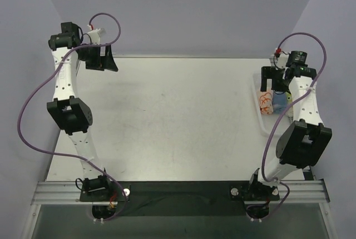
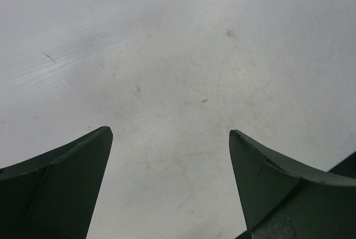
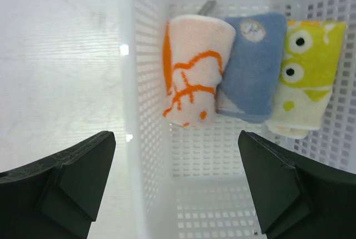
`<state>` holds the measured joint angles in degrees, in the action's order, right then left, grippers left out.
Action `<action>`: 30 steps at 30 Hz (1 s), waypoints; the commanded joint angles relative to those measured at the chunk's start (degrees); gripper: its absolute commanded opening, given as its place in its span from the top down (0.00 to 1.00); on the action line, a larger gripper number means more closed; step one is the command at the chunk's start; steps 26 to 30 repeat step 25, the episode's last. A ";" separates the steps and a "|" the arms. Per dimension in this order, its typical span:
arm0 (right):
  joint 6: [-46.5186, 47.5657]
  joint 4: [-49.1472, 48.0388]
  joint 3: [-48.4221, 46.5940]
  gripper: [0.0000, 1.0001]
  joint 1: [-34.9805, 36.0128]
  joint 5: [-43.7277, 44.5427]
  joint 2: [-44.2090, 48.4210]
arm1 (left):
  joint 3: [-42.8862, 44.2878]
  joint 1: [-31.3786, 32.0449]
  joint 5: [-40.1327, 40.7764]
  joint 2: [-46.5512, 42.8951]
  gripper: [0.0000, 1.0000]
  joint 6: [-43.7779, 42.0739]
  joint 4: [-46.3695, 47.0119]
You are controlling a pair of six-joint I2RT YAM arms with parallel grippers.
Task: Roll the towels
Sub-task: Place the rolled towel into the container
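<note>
Towels (image 3: 250,66), three of them rolled, lie side by side in the white mesh basket (image 3: 147,139) at the right edge of the bench (image 1: 178,116). We see the orange-patterned towel (image 3: 192,72), the blue towel (image 3: 253,39) touching it, then the yellow towel (image 3: 306,78). Our right end effector (image 3: 176,134) hovers above the basket, jaws wide, holding nothing. Our left end effector (image 2: 171,132) hangs over the bench's far left corner, equally wide and empty.

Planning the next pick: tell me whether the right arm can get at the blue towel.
Probably yes. The right gripper hangs open above the basket, and nothing covers the blue towel. It is wedged between the orange-patterned towel and the yellow towel, so finger room at its sides looks tight.
</note>
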<state>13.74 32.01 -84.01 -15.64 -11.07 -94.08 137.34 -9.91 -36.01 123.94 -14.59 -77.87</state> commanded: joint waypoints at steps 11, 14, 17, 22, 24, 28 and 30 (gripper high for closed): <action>-6.00 9.84 0.32 0.00 22.31 -10.45 4.35 | -21.11 7.09 13.94 -16.15 0.03 -1.31 13.86; -6.79 5.98 7.96 0.00 26.88 -12.22 5.84 | -35.44 9.38 17.80 -23.36 0.03 -1.76 18.88; -7.67 2.55 13.16 0.00 30.57 -11.69 6.72 | -45.82 12.37 18.61 -28.21 0.03 -1.76 21.08; -8.90 0.51 14.93 0.00 32.16 -11.69 6.99 | -52.52 12.73 17.03 -31.39 0.03 -0.88 22.14; -8.12 0.60 14.40 0.00 32.08 -10.90 6.81 | -52.53 12.73 17.11 -31.92 0.03 -0.44 22.93; -7.16 0.68 14.14 0.00 31.55 -10.82 6.72 | -52.26 12.46 17.11 -32.09 0.03 -0.35 23.11; -7.16 0.68 14.14 0.00 31.55 -10.82 6.72 | -52.26 12.46 17.11 -32.09 0.03 -0.35 23.11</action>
